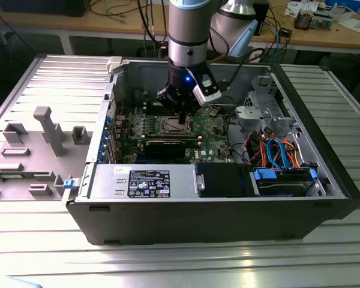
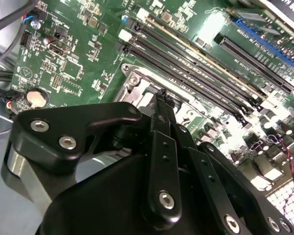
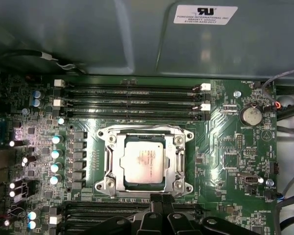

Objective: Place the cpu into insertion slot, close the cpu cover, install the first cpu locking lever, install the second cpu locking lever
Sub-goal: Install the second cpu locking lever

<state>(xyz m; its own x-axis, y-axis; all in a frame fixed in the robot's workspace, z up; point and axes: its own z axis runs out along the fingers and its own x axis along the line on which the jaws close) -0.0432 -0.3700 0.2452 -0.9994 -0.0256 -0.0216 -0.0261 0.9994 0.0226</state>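
The cpu (image 3: 143, 164), a dull silver square, lies seated in the insertion slot (image 3: 104, 185) at the middle of the green motherboard. The cpu cover (image 3: 177, 147), a silvery frame, lies flat around it. My gripper (image 3: 159, 198) is shut, its black fingers pressed together with nothing visible between them, and its tips are at the slot's edge. In the second wrist view the gripper (image 2: 161, 94) reaches just over the slot's shiny rim (image 2: 134, 78). In the exterior view the gripper (image 1: 181, 116) hangs straight over the slot (image 1: 174, 125) inside the open computer case.
Long black memory slots (image 3: 132, 105) run beside the slot, also in the second wrist view (image 2: 196, 68). A coin battery (image 3: 250, 115) sits on the board. A black labelled box (image 1: 150, 182), a drive cage with blue and orange cables (image 1: 276, 150) and the case walls (image 1: 114, 90) surround the board.
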